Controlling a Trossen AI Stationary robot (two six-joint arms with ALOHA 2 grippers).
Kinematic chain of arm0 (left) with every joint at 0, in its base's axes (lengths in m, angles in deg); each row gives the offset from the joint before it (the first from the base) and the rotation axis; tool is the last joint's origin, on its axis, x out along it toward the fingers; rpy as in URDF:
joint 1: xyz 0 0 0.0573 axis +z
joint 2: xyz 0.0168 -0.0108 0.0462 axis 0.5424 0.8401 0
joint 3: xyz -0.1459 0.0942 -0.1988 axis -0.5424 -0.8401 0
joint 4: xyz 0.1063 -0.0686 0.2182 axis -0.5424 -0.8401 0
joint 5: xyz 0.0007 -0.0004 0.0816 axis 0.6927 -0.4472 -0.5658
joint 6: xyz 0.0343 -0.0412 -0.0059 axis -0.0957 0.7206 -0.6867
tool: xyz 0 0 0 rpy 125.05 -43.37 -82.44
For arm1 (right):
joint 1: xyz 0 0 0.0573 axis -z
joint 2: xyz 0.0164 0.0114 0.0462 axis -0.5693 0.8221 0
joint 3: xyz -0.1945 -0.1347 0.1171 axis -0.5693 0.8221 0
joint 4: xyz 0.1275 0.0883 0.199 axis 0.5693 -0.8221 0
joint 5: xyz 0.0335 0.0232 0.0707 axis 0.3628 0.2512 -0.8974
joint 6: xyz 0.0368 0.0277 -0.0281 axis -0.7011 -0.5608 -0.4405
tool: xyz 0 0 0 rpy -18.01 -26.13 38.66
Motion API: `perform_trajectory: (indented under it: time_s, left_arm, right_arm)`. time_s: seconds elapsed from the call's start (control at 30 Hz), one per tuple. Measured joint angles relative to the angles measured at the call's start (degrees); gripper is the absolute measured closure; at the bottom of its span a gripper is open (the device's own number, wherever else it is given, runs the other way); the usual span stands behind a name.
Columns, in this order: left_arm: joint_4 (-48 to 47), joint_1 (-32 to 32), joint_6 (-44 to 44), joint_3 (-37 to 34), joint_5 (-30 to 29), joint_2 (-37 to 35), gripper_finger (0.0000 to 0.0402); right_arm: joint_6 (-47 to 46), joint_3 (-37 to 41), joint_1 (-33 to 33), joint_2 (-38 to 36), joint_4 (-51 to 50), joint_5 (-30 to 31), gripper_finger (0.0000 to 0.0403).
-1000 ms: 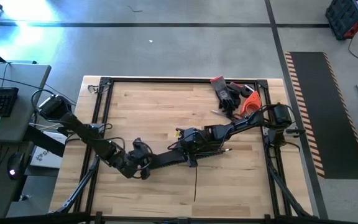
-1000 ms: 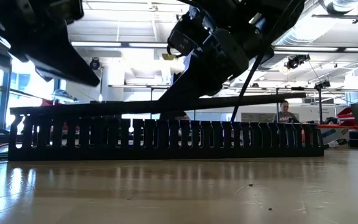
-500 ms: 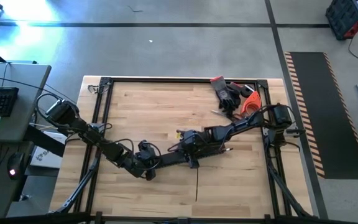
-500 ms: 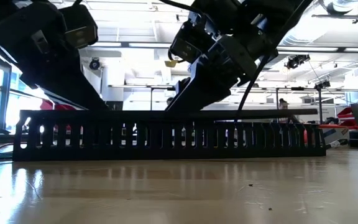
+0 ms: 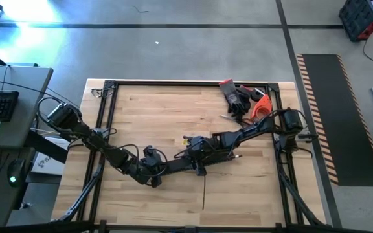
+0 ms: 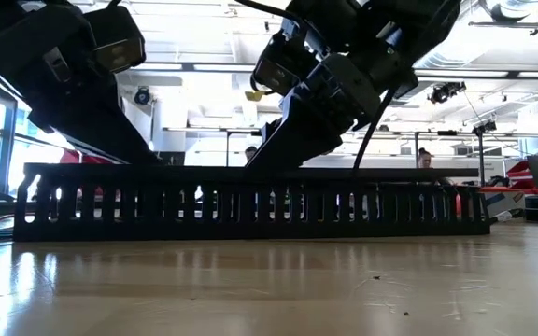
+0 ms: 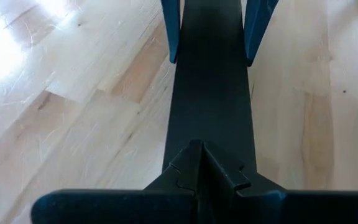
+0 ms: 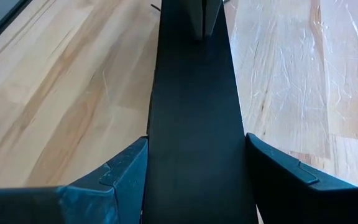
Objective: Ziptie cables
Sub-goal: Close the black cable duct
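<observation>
Pale wood planks form the bench (image 5: 141,110), framed by a black rail, with a long black slotted duct (image 6: 250,201) lying across its middle under a flat black cover strip (image 8: 194,124). At the strip's near end the left gripper (image 7: 201,168) has its fingers pressed together on top of the cover. From the other end, the right gripper (image 8: 194,165) straddles the strip, fingers (image 8: 126,168) apart along its edges. One thin dark cable (image 5: 204,191) trails from the duct toward the bench's front edge.
</observation>
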Motion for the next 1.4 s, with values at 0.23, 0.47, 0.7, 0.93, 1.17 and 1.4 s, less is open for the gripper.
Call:
perform_trajectory:
  time_s: [0.23, 0.47, 0.7, 0.93, 1.17, 1.4]
  left_arm:
    - [7.4, 2.1, -8.3, -0.1, 1.7, -3.0, 0.0401]
    - [14.9, 6.1, -11.4, 0.0, 9.4, 2.3, 0.0402]
    - [15.7, 6.9, -9.5, 0.0, 10.2, 4.7, 0.0401]
    - [15.4, 6.8, -9.6, 0.0, 10.5, 4.3, 0.0402]
    - [15.4, 6.8, -10.0, 0.0, 10.4, 4.3, 0.0401]
    - [15.3, 6.8, -10.2, 0.0, 10.1, 4.3, 0.0402]
  right_arm:
    - [0.5, -0.1, 0.0, 0.2, 0.9, 0.5, 0.0188]
    - [0.5, 0.0, 0.0, 0.3, 1.5, 0.5, 0.0188]
    - [0.4, 0.1, 0.0, 0.2, 1.4, 0.4, 0.0188]
    - [-0.1, -1.3, 0.0, 0.2, -1.1, 0.0, 0.0188]
    - [-2.6, -2.9, -0.1, 0.2, -4.1, -0.8, 0.0188]
    - [-5.2, -2.9, -1.1, 0.2, -3.9, 0.2, 0.0188]
